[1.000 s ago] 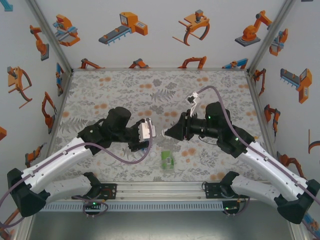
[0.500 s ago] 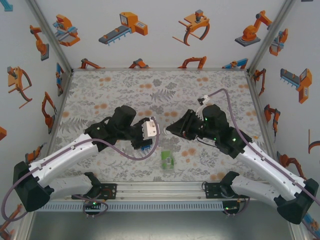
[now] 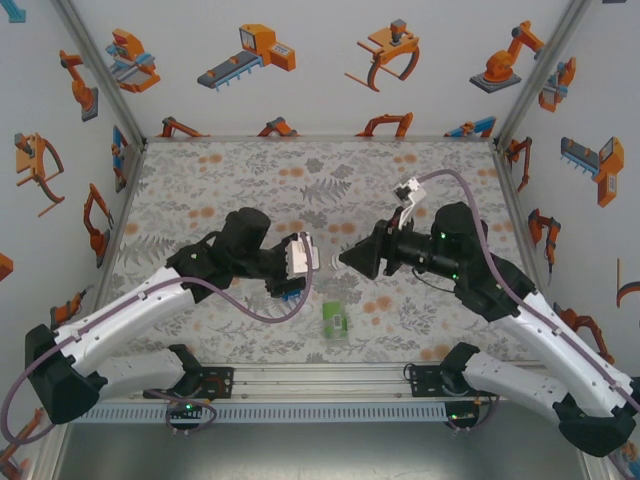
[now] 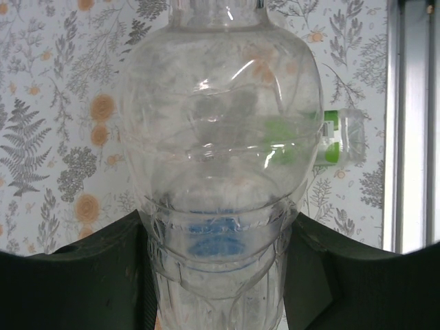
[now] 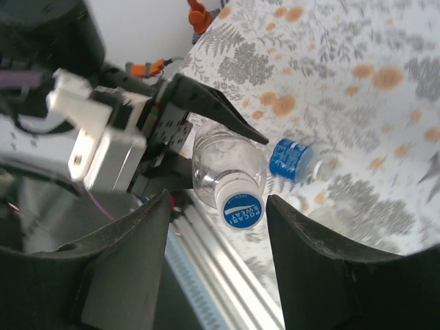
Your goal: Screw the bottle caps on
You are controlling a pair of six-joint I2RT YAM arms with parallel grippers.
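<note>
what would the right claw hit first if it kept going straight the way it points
The right claw would most likely meet the bottle cap on the clear bottle in the left claw, dead ahead; depth is unclear.

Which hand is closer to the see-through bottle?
Left. The left hand is shut on the clear bottle, gripping its body. The right hand is open at the cap, fingers either side of it, not touching.

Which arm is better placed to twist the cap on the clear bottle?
Right, probably: the right gripper is open with the cap between its fingers, while the left gripper is shut on the clear bottle, steadying it.
</note>
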